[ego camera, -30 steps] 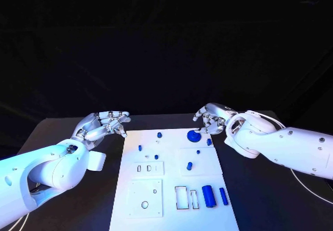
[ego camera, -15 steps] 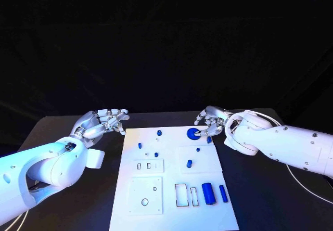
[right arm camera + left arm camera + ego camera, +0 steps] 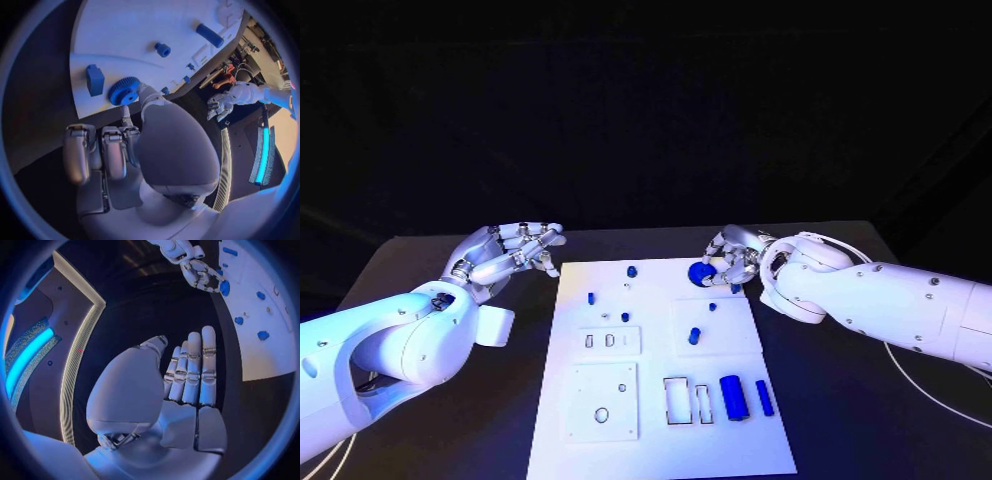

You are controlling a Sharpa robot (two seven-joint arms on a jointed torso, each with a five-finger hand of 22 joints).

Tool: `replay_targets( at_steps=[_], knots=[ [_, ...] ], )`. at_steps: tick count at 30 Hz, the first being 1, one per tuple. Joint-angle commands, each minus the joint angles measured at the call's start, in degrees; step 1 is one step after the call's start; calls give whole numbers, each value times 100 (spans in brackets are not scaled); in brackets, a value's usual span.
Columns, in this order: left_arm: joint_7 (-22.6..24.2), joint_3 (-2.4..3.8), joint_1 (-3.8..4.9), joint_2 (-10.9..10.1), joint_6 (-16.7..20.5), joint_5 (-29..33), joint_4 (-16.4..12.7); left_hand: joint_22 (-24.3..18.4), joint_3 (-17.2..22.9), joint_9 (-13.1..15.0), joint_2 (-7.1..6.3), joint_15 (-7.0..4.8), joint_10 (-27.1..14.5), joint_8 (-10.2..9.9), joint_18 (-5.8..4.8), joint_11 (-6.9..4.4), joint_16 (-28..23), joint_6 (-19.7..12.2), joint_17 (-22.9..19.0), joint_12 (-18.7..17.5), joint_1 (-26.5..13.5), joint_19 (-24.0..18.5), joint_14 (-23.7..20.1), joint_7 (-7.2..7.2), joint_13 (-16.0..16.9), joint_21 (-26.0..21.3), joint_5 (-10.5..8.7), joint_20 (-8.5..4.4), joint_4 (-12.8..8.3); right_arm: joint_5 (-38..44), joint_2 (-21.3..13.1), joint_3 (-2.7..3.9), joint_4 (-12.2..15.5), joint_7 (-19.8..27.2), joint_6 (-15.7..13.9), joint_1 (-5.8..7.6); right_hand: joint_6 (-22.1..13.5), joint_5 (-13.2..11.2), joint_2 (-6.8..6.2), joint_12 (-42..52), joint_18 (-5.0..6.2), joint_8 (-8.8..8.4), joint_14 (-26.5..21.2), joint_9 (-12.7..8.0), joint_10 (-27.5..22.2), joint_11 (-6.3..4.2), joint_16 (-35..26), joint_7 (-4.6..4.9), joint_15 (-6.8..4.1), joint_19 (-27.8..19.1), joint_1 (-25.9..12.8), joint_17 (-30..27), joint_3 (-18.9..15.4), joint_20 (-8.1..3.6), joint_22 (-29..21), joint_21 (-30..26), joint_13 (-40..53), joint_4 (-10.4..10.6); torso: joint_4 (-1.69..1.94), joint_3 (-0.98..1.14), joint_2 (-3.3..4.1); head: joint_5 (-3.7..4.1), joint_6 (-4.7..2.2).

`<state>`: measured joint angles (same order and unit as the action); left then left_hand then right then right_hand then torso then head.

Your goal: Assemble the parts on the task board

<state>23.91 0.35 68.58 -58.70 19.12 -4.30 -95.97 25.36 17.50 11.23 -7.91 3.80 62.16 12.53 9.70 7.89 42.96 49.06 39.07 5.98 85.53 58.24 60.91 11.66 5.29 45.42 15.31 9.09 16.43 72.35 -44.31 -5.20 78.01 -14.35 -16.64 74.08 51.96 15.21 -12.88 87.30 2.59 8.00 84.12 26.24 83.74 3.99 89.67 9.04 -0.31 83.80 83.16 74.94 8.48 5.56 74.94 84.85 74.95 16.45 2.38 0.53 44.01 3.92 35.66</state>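
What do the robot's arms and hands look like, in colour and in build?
Both arms have smooth, rounded white shells with small dark screw points. The left hand and right hand are silver metal, many-fingered, with segmented fingers and a white palm cover. A thin pale cable hangs beneath the right arm.

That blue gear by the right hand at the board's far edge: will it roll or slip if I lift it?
The blue gear looks like a flat, rigid toothed disc, so it will probably not bend. Its teeth should give the right hand's fingers some bite. Lifted on edge it may roll; laid flat on the white board it should stay put.
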Motion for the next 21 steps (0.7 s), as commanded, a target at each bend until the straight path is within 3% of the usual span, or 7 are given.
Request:
replay_targets(
  at_steps=[1, 11, 21],
  knots=[
    [75, 3, 7, 7, -121, 0, -13, 5, 25, 9, 3, 7, 2, -28, 76, 27, 25, 6, 5, -31, -50, -36, -39, 35, -3, 39, -12, -15, 0, 167, 38, -13, -34, -105, -46, -35, -31, 21, 51, 4, -117, 30, 588, -11, 371, 34, 33, 9, 40, 323, 12, 1506, -34, 38, 938, 40, 1194, -5, 9, 12, 11, -1, 3],
    [70, 4, 7, 9, -126, -3, -6, 5, 25, 9, 3, 7, 2, -28, 76, 27, 25, 6, 5, -31, -50, -36, -39, 35, -3, 39, -12, -15, 0, 203, 67, -13, -83, -104, -154, -43, -33, 22, 65, 10, -127, 34, 588, -9, 375, 36, 33, 11, 42, 344, 20, 1506, -29, 40, 979, 75, 1201, -6, -3, 16, 11, -11, 16],
    [52, 4, 7, 17, -144, -3, -1, 5, 25, 9, 3, 7, 2, -28, 76, 27, 25, 6, 5, -31, -50, -36, -39, 35, -3, 39, -12, -15, 0, 251, 92, -12, -82, -93, -203, -44, -36, 22, 74, -15, -130, 37, 588, -9, 350, 38, 33, 13, 44, 350, 23, 1506, -26, 42, 993, 86, 1172, -5, 8, 14, 14, 7, 6]
  ],
)
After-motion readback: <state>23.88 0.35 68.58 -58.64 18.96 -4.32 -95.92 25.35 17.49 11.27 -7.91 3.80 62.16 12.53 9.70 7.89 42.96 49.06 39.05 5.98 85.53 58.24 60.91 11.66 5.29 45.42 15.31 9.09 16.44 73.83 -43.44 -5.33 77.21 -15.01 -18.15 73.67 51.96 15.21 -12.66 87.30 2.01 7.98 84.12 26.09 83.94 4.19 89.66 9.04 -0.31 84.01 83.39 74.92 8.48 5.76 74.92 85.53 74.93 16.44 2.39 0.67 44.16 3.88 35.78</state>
